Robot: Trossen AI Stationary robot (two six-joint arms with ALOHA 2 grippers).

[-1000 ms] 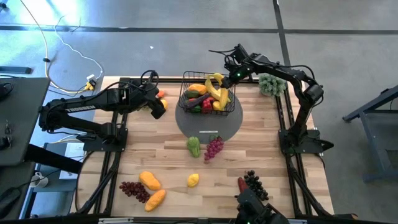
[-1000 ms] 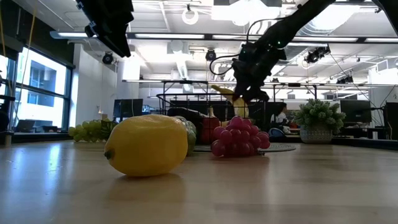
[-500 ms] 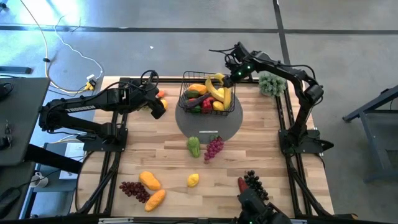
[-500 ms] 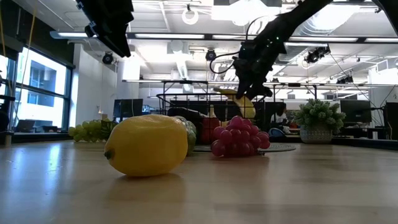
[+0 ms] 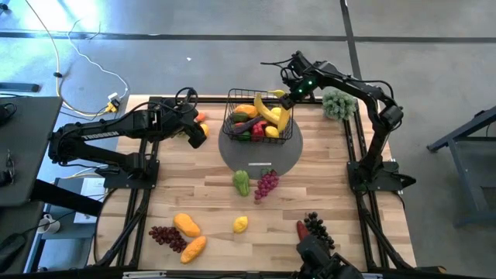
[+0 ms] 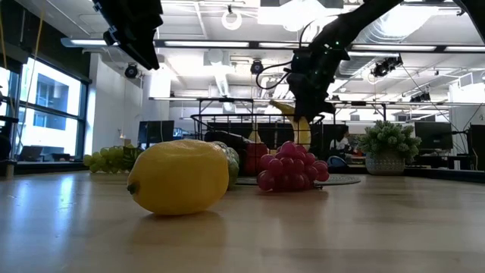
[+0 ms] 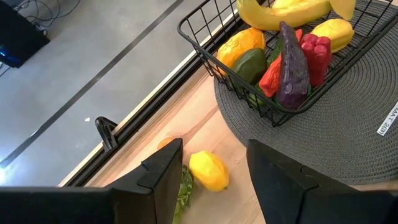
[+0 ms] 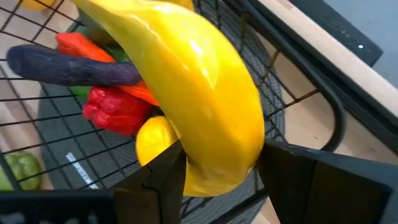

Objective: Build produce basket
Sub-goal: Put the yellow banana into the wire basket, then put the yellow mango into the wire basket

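Observation:
The black wire basket [image 5: 258, 116] stands on a grey round disc [image 5: 260, 159] at the table's far middle. It holds an eggplant [image 7: 291, 65], a red pepper, a lemon and orange pieces. My right gripper [image 5: 288, 97] hangs over the basket's right end, shut on a yellow banana [image 5: 271, 111]. My left gripper [image 5: 198, 133] waits open to the left of the basket. It is above a lemon [image 7: 208, 171] that lies on the table by the far edge. My right gripper [image 8: 217, 180] pinches the banana near one end [image 8: 214, 165] between its two fingers [image 8: 165, 180]. It comes from above, slanting in from the table's right. The banana hangs below the gripper [image 6: 301, 125] inside the basket's rim; whether its lower end rests on the produce, I cannot tell.
A green pepper [image 5: 242, 182] and purple grapes [image 5: 266, 184] lie near the disc's front. A lemon [image 5: 241, 224], two orange fruits [image 5: 186, 225], dark grapes [image 5: 167, 236] and another dark bunch [image 5: 316, 226] lie toward the near edge. A bushy plant [image 5: 335, 105] stands at the far right.
My right gripper has risen a little over the basket's right end and stayed shut on the banana. The banana has swung in the hold, from slanting to hanging nearly upright below the fingers.

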